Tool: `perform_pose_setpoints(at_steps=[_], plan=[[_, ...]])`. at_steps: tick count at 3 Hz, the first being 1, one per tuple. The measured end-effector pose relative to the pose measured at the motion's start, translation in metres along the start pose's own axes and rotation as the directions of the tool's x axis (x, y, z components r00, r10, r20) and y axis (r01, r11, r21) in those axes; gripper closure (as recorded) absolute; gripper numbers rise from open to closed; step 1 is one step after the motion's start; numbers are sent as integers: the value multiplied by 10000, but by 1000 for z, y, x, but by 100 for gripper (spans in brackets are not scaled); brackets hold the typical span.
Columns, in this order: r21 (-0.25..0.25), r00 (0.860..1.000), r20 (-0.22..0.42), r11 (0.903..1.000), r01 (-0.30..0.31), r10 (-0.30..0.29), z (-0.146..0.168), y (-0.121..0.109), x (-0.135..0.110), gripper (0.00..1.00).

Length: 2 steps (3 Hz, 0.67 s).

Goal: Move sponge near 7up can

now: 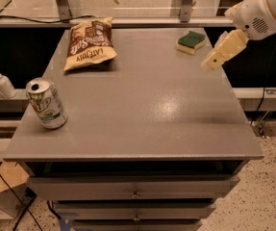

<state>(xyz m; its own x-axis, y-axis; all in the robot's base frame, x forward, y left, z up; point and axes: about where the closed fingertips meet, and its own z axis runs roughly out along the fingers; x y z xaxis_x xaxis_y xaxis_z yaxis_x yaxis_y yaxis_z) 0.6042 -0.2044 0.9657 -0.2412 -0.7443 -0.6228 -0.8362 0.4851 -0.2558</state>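
Observation:
The sponge (191,41), dark green on top over pale yellow foam, lies at the far right of the grey table (142,109). The 7up can (45,103), white and green with a silver top, stands upright near the table's left front edge. My gripper (213,60) hangs from the white arm at the right edge of the table, just right of and slightly nearer than the sponge, not touching it. It holds nothing that I can see.
A brown and cream chip bag (88,43) lies at the far left of the table. A small white pump bottle (2,82) stands on a ledge left of the table. Drawers (135,189) sit under the tabletop. Metal posts (63,1) rise behind the table.

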Motion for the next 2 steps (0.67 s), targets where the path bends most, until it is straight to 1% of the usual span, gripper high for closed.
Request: perform_pose_setpoints(at_steps=[1, 2], plan=[[133, 9958, 568, 9973, -729, 720, 26, -32, 4, 0], [-40, 9841, 959, 9887, -1496, 1493, 49, -55, 7, 0]])
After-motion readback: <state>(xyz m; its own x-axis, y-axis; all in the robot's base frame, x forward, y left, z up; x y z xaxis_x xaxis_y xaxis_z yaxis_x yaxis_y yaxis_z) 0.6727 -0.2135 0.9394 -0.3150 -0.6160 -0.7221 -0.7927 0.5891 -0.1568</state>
